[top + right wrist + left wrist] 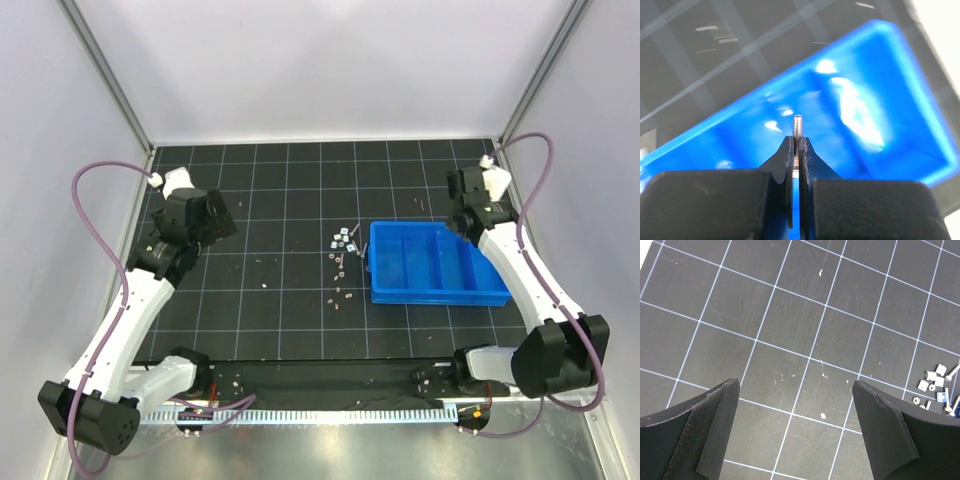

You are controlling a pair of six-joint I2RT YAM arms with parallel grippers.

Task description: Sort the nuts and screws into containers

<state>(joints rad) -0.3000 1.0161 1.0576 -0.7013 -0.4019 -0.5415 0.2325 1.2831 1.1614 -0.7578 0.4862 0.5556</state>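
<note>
A blue four-compartment tray [437,293] sits right of centre on the black grid mat. A loose cluster of screws and nuts [343,243] lies just left of it, with more bits trailing down [338,292]. My right gripper [798,141] is shut on a threaded silver screw [797,123] and holds it above the tray [860,115]; in the top view it hovers over the tray's far right end [462,222]. My left gripper [796,430] is open and empty over bare mat at the left [215,215]. Some nuts [934,381] show at its view's right edge.
White enclosure walls stand at the back and both sides. Purple cables loop from both arms. Small pale specks [265,262] dot the mat left of the cluster. A black strip and a white toothed rail [330,412] run along the near edge.
</note>
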